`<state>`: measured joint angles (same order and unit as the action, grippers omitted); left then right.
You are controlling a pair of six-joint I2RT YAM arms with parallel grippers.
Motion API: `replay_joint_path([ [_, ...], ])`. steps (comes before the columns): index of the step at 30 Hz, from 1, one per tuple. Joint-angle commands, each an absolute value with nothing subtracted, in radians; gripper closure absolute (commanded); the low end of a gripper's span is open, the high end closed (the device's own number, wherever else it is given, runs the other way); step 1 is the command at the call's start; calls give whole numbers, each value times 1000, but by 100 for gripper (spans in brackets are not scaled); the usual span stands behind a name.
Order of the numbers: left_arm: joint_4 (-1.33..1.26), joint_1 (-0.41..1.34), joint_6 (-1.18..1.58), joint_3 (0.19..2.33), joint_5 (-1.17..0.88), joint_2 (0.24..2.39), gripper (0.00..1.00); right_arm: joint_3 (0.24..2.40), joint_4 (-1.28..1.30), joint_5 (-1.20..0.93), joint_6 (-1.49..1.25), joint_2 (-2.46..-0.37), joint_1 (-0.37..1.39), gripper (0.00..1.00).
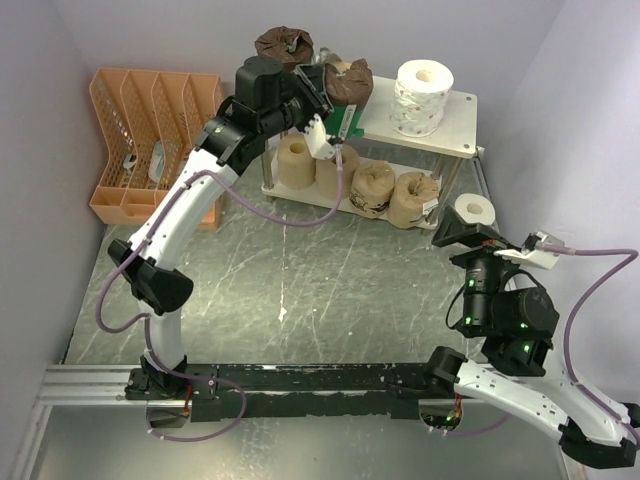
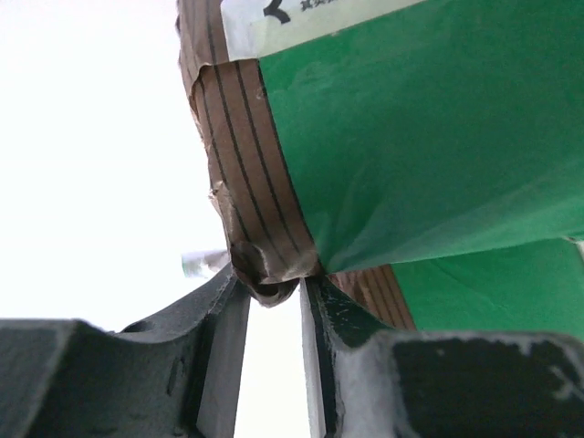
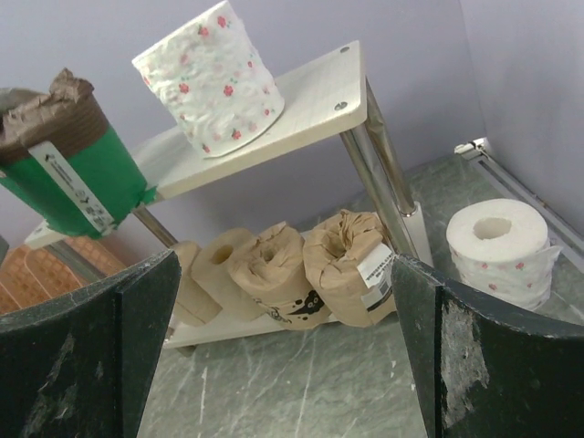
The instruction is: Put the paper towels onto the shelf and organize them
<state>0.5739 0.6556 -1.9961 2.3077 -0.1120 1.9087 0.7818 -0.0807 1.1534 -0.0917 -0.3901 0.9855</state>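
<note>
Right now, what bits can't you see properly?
Top view: the left arm hides part of the green-banded rolls on the shelf.
Left wrist view: one green-banded roll fills the frame, cut off; whether the left gripper pinches it is unclear.
Right wrist view: the label on a tan roll is too small to read.

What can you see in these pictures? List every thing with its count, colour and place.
Marbled table: one, grey-green, under everything.
Two-tier board shelf with silver metal legs: one, cream, back of table.
Slotted plastic file organizer: one, orange, back left.
Speckled paper rolls: two, white; one on top board, other on table right of shelf.
Paper rolls: four, beige, lower board in a row.
Green-banded paper rolls with brown ends: two, top board's left end.
Left arm's fingers: two, dark, slightly parted at a brown roll end.
Right arm's fingers: two, dark, wide apart, empty.
</note>
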Motion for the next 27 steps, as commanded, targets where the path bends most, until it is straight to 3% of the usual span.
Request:
replay_joint_path([
  [1, 335, 641, -2007, 2311, -188, 1951, 62, 760, -89, 1166, -104, -403, 987, 0],
  [15, 201, 641, -2010, 2309, -141, 2041, 64, 711, -172, 1171, -34, -443, 987, 0],
  [21, 34, 639, -2008, 2331, -113, 2101, 49, 704, -198, 1165, -9, -471, 988, 0],
  [27, -62, 636, -2045, 2399, -74, 2184, 47, 692, -220, 1144, -11, -490, 986, 0],
])
